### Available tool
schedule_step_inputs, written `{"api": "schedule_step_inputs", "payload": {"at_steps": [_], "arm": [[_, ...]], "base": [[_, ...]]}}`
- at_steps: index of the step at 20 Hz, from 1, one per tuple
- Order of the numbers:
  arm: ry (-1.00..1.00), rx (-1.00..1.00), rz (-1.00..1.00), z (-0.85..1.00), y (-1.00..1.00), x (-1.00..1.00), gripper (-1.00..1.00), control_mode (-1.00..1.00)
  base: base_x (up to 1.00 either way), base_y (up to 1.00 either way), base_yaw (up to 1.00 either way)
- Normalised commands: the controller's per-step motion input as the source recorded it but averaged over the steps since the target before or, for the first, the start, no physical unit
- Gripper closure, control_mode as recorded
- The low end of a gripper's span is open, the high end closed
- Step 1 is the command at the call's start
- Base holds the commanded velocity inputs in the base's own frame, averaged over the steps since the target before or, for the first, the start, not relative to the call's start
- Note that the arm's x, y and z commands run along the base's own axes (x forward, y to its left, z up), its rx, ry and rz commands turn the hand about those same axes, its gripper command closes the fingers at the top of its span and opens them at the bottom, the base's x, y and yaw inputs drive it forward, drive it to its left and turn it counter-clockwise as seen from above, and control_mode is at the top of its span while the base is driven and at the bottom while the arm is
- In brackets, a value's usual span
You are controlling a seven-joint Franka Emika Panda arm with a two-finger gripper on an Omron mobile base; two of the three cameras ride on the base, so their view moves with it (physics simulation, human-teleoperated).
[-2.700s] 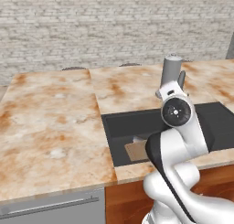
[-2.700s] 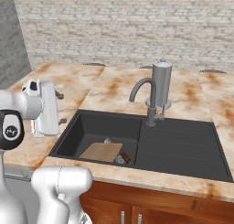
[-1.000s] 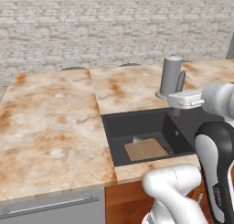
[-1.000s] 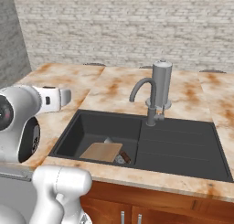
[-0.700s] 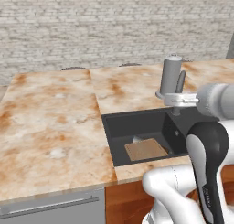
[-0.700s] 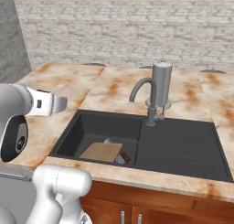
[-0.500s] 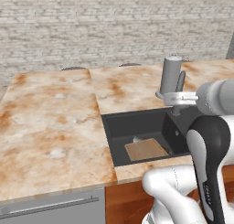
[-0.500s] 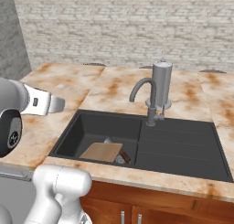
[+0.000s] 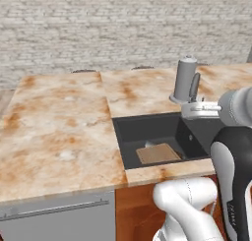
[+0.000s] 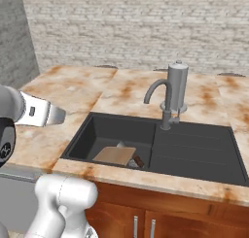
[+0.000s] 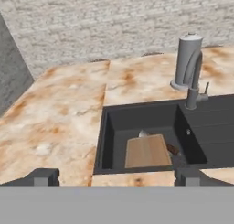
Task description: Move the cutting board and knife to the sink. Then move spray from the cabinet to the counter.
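The cutting board (image 11: 147,151) lies flat on the floor of the dark sink (image 11: 137,118), also seen from the base cameras as cutting board (image 9: 157,153) and cutting board (image 10: 115,155). The knife lies partly under the board's far side: its brown handle (image 11: 172,149) sticks out to the right and a bit of grey blade shows behind the board. My gripper (image 11: 115,176) is open and empty, held above the sink's front edge and looking down into it; gripper (image 9: 184,110), gripper (image 10: 61,116). The spray and the cabinet are out of view.
A grey faucet (image 9: 187,80) with a tall cylinder stands behind the sink, faucet (image 10: 172,91). The mottled beige counter (image 9: 59,132) stretches wide to the sink's left. A brick wall (image 9: 123,23) closes the back. A grey panel (image 10: 17,33) stands at the far left.
The hand has rolled about a quarter turn, from fingers one above the other to lying flat, then tipped slightly downward. The board and knife have not moved. The gripper stays open.
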Motion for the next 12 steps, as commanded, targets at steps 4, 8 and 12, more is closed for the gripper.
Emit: {"api": "schedule_step_inputs", "payload": {"at_steps": [4,8,12], "arm": [[0.0,0.0,0.0,0.0,0.0,0.0,-1.0,1.0],[0.0,0.0,0.0,0.0,0.0,0.0,-1.0,1.0],[0.0,0.0,0.0,0.0,0.0,0.0,-1.0,1.0]], "base": [[-0.76,0.96,0.31],[-0.24,0.7,0.84],[-0.01,0.14,0.99]]}}
